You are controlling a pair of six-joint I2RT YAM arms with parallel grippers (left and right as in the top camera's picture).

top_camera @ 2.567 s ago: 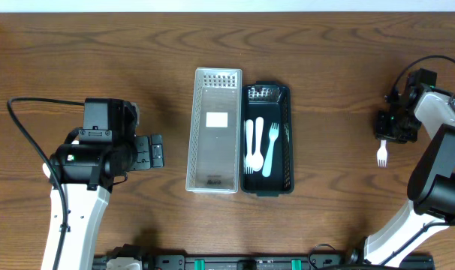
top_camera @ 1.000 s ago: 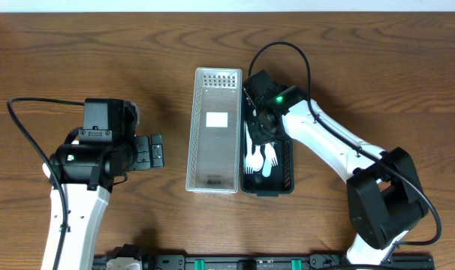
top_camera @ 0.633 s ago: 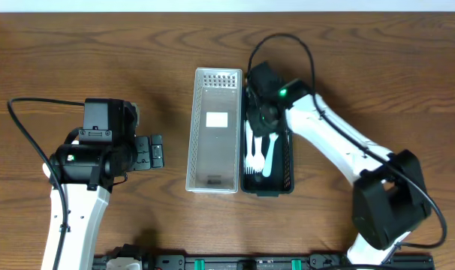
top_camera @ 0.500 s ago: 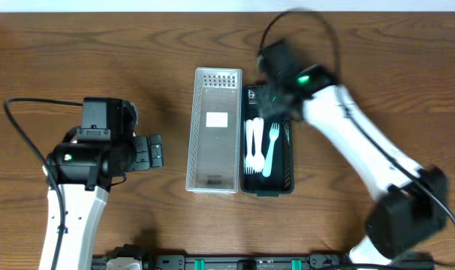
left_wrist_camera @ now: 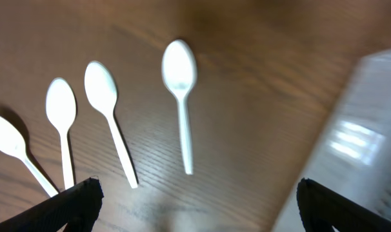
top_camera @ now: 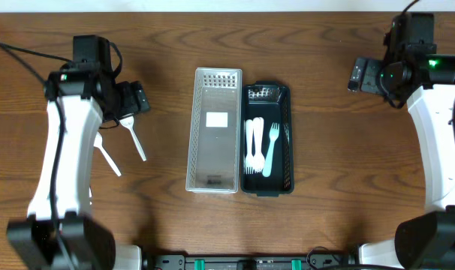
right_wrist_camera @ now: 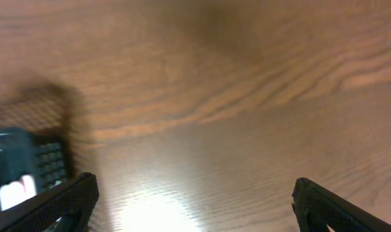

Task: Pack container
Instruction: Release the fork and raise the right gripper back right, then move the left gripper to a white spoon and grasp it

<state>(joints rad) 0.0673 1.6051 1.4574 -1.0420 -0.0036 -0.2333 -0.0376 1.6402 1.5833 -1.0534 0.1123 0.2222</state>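
A dark teal container (top_camera: 286,139) at the table's middle holds white plastic forks (top_camera: 270,147). A clear container (top_camera: 214,140) stands beside it on the left, empty but for a label. Several white spoons (left_wrist_camera: 180,96) lie on the wood at the left, two of them showing in the overhead view (top_camera: 135,139). My left gripper (top_camera: 137,101) hovers open just above and behind the spoons; between its fingers (left_wrist_camera: 73,205) in the wrist view I see spoons lying on the wood. At the far right my right gripper (top_camera: 360,75) hangs open and empty over bare wood (right_wrist_camera: 195,206).
The clear container's edge (left_wrist_camera: 366,129) fills the right of the left wrist view. A corner of the dark container (right_wrist_camera: 24,164) shows at the left of the right wrist view. The arm bases stand along the near table edge.
My right arm pulled out of the dark container and swung to the far right, its jaws opening. My left arm swung forward, uncovering the spoons.
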